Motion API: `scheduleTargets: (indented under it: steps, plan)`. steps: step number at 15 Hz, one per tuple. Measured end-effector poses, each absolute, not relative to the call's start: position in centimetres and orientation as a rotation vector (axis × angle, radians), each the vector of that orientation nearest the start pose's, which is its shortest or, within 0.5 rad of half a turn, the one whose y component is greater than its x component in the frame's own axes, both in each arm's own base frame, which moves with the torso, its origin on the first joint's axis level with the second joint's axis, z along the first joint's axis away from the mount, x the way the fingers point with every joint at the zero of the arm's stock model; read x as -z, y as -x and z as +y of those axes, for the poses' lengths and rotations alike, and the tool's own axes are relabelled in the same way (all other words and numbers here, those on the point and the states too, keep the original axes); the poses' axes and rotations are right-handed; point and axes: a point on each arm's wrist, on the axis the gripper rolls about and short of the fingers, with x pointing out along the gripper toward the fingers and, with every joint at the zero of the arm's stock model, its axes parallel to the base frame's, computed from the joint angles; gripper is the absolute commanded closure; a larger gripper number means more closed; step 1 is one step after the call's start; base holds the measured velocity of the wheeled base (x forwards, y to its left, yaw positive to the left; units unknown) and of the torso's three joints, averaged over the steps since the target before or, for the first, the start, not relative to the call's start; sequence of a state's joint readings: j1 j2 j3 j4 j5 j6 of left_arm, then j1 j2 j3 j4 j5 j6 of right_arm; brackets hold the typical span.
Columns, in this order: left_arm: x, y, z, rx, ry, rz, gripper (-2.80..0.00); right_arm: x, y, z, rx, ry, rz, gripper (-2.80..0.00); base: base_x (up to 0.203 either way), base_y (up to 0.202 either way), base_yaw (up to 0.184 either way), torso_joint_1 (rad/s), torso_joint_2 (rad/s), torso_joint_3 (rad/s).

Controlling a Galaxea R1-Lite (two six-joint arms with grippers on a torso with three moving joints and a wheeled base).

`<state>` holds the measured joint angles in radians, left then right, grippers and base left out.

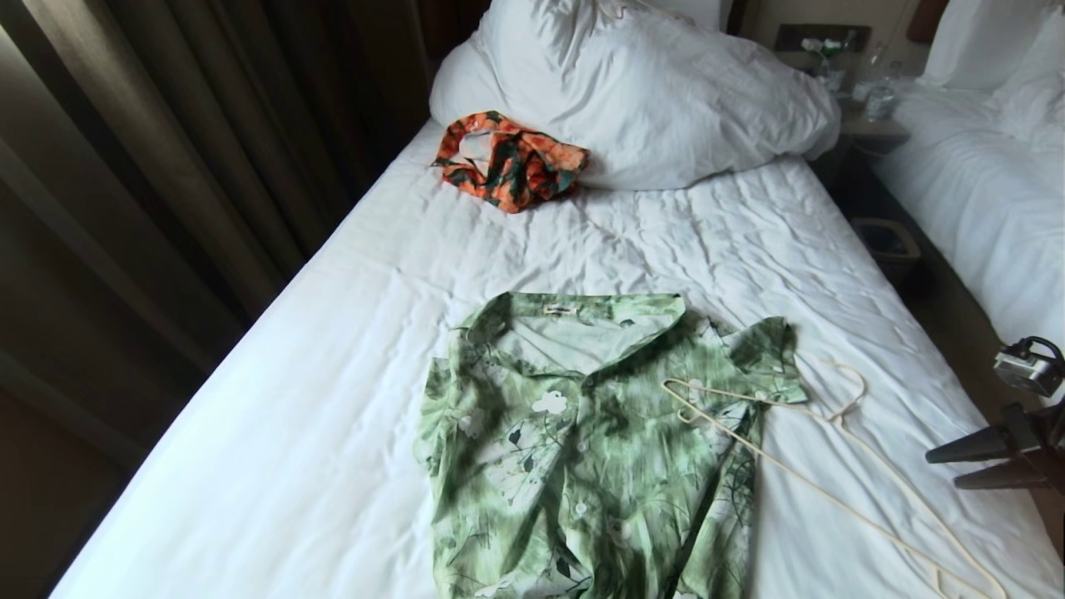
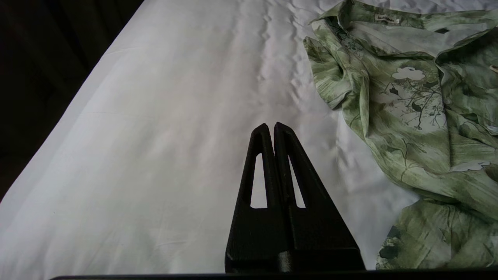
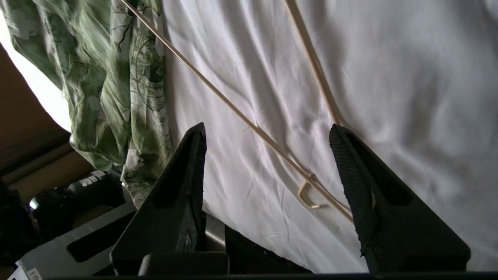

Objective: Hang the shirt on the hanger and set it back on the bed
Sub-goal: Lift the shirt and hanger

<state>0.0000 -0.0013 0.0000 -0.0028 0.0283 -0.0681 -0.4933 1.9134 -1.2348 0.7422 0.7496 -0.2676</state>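
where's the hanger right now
In the head view the hanger lies flat on the bed, right of the shirt, one end resting on the shirt's sleeve. The open right pincer hovers over its other end.

Bed (image 1: pixel 333 349) is bearing shirt (image 1: pixel 582 449) at near edge, hanger (image 1: pixel 832 491) beside it, orange garment (image 1: pixel 507 162) and duvet (image 1: pixel 657 100) lying at head.

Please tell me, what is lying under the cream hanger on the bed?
One end of the hanger rests on the green shirt, across its sleeve and front. The rest, hook included, lies on the white sheet of the bed. Whatever is beneath the shirt is covered.
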Motion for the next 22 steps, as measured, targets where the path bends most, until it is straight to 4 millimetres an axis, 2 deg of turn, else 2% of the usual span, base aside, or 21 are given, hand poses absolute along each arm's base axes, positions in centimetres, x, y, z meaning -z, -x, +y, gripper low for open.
scheduleTargets:
  steps: [4, 7, 13, 22]
  plan:
    - [-7.6, 2.3, 0.1, -0.029, 0.068, -0.005, 0.00, -11.3, -27.3, -14.1, -0.522, -0.567, 1.052, -2.80, 0.000, 0.000, 0.000, 0.000, 0.00, 0.000]
    - [-7.6, 2.3, 0.1, -0.028, 0.069, -0.005, 0.00, -9.2, -28.2, -14.4, -0.625, -0.562, 1.022, -2.80, 0.000, 0.000, 0.000, 0.000, 0.00, 0.000]
    - [-7.6, 2.3, 0.1, -0.028, 0.068, -0.005, 0.00, -7.4, -29.2, -13.6, -0.742, -0.565, 0.980, -2.80, 0.000, 0.000, 0.000, 0.000, 0.00, 0.000]
    - [-7.6, 2.3, 0.1, -0.028, 0.068, -0.005, 0.00, -4.6, -29.3, -11.5, -0.891, -0.494, 0.983, -2.80, 0.000, 0.000, 0.000, 0.000, 0.00, 0.000]
